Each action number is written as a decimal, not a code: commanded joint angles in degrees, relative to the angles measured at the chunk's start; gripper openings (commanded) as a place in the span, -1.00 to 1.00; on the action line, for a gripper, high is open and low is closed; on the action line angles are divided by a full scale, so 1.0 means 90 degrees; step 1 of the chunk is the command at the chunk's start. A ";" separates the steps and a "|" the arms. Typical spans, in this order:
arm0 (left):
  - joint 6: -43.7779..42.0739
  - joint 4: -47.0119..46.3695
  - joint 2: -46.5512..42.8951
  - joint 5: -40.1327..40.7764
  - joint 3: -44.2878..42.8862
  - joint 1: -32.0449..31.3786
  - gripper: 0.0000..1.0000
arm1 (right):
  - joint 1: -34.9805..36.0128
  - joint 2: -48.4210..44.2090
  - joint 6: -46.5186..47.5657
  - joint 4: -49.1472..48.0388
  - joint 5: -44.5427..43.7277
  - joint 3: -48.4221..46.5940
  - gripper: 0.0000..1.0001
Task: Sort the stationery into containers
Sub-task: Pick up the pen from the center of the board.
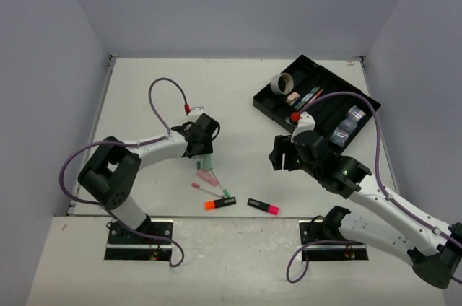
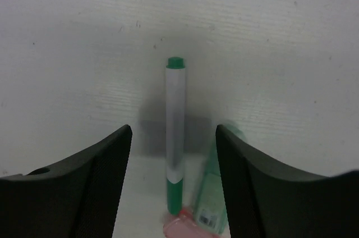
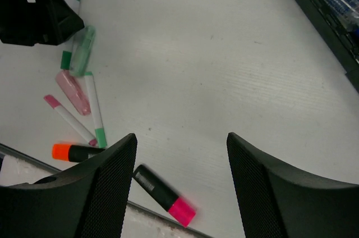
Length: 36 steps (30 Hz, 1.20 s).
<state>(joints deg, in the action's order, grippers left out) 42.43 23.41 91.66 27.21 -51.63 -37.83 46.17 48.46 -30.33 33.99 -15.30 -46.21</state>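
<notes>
My left jaws half hide a green item; they stand apart astride the pen, untouched; my right jaws apart, empty.

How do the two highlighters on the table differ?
The orange highlighter has its orange end pointing left; the pink highlighter has its pink end pointing right. The orange one lies close to the pens; the pink one lies alone. Both have black bodies and lie flat on the table.

No readable text, labels or numbers anywhere
</notes>
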 commanded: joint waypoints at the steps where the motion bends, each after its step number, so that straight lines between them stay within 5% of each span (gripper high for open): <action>1: -0.0113 -0.0571 0.0256 -0.0309 -0.0143 0.0132 0.13 | 0.0024 -0.0136 0.0114 -0.0170 0.0509 0.0160 0.34; 10: -0.0008 -0.0599 0.0341 -0.0142 0.0082 0.0141 0.06 | 0.0026 0.0025 0.0343 -0.0309 0.0792 0.0037 0.31; 25: 0.0129 -0.0567 0.0609 -0.0191 0.0349 0.0151 -1.00 | 0.0019 -0.0329 0.0365 -0.0421 0.1135 0.0108 0.31; 36: 0.0328 -0.0619 -0.1519 -0.0766 0.0341 0.0075 -1.00 | 0.0026 -0.0085 0.0067 -0.2544 0.2902 0.0930 0.34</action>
<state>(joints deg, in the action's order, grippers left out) 42.97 19.92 89.18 23.81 -48.75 -36.80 46.17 46.21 -28.14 23.61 0.69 -40.96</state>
